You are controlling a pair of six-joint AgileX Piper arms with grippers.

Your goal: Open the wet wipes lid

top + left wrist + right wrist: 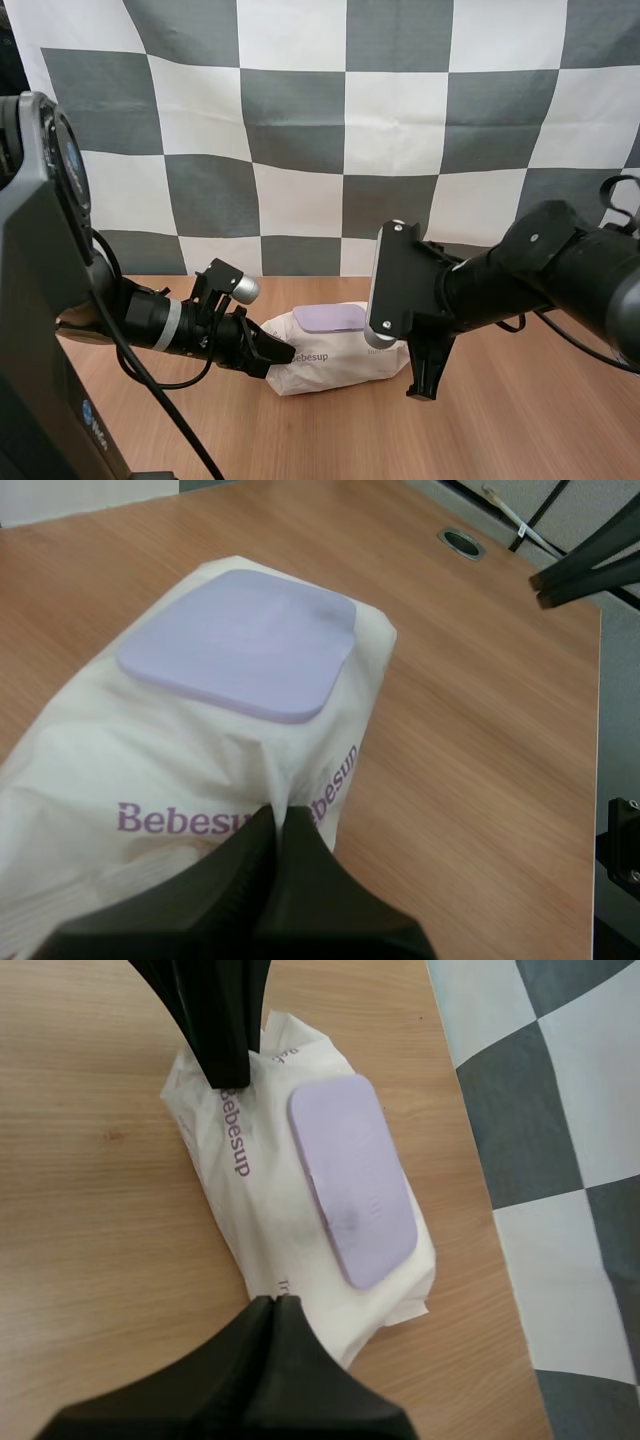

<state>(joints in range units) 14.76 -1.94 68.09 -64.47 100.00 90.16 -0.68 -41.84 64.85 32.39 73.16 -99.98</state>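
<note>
High view: nearest the camera, the left arm (60, 290) rises large and dark at 9 o'clock. It reaches to the left gripper (283, 352), whose black fingers lie pressed together in one wedge with a pinch of wrapper between them. The tip touches the 9 o'clock end of a white Bebesup pack of wet wipes (335, 362). The pack lies flat on the wooden table (520, 420), near its middle. The pack's lilac lid (333, 318) sits flat and closed on top. At the pack's 3 o'clock end, the right gripper (422, 388) points down to the table just beside it.

Left wrist view: the left gripper (280, 818) is closed to a single dark wedge and holds a fold of the pack's wrapper. Its tip meets the pack (190, 780) at the purple lettering, below the closed lid (240, 645). The right gripper (575, 575) is off beyond the pack's far end.

Right wrist view: the right gripper (273, 1303) has its fingers together as one wedge, with nothing held, its tip at the pack's (270, 1210) near edge. The lid (352, 1180) lies flat. The left gripper (230, 1070) touches the opposite end.
</note>
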